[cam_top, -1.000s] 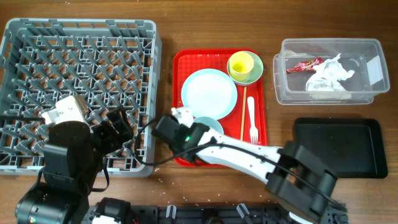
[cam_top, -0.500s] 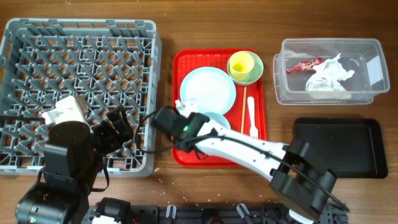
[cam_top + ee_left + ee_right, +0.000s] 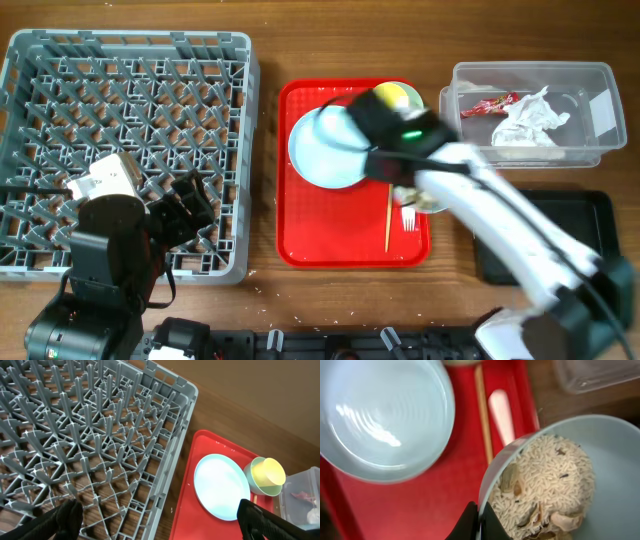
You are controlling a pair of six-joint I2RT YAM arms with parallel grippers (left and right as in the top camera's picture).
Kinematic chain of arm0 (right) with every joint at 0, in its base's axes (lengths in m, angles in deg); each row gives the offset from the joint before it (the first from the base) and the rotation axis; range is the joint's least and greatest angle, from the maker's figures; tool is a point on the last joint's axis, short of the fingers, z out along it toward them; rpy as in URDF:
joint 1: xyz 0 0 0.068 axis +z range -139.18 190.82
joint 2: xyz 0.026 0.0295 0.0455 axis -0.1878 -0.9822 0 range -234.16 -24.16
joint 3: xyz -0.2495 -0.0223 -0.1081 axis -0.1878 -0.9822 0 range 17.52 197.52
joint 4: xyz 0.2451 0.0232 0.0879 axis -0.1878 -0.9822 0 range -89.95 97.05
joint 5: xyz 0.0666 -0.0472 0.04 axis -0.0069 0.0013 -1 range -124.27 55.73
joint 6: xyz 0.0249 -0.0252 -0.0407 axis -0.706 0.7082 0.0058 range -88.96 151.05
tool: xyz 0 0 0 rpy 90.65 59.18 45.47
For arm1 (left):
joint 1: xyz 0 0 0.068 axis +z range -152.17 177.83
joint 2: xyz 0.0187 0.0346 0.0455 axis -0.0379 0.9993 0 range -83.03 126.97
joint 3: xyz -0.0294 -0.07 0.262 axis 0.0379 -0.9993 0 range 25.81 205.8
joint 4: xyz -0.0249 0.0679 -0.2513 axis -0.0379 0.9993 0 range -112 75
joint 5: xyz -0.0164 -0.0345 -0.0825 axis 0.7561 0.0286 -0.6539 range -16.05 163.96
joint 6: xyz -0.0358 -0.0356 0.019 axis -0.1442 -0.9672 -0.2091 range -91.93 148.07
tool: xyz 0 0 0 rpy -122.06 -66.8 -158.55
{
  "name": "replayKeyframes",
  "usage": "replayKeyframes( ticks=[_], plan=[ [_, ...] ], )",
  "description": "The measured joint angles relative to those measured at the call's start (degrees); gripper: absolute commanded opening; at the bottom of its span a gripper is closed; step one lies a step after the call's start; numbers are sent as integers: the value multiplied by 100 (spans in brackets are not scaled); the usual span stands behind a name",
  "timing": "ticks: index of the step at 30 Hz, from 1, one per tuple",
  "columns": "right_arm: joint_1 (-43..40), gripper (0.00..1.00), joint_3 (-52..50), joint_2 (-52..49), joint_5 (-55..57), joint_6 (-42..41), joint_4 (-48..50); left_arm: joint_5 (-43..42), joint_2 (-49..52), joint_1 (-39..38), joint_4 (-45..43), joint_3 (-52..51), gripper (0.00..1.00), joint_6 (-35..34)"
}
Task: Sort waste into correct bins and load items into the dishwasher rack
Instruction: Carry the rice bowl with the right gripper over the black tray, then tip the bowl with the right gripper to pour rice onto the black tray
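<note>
My right gripper [image 3: 481, 521] is shut on the rim of the whitish bowl [image 3: 600, 460], which holds rice-like food scraps [image 3: 545, 485]. In the overhead view the bowl [image 3: 428, 197] hangs, blurred, over the right side of the red serving tray [image 3: 340, 245], above the white fork [image 3: 408, 215] and beside the chopsticks [image 3: 389, 215]. The pale blue plate [image 3: 330, 150] lies on the tray. The yellow cup [image 3: 270, 471] sits in the green bowl [image 3: 257, 487]. The red wrapper [image 3: 490, 104] and napkin [image 3: 528, 120] lie in the clear tub [image 3: 600, 75]. My left gripper [image 3: 160, 525] is open and empty over the grey rack's [image 3: 125, 110] front right corner.
The flat black tray [image 3: 570, 230] lies at the front right, below the clear tub, partly under my right arm. The rack fills the left of the table. A strip of bare wood separates the rack from the red tray.
My right arm has swung from the tray's front left to its right side, carrying the bowl of rice with it. The plate is now uncovered. The left arm has not moved.
</note>
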Motion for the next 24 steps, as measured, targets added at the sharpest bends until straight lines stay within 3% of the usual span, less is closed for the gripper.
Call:
replayKeyframes(
  ticks=[4, 13, 19, 24],
  plan=[
    [-1902, 4, 70, 699, -866, 800, -72, 0, 0, 0, 0, 0, 100, 0],
    [-5901, 4, 68, 723, -3187, 2345, -717, 0, 0, 0, 0, 0, 100, 0],
    [-7534, 4, -356, 603, -4778, 3217, -787, 0, 0, 0, 0, 0, 100, 0],
    [-8214, 4, -811, -151, -5904, 3934, -643, 0, 0, 0, 0, 0, 100, 0]
  ],
)
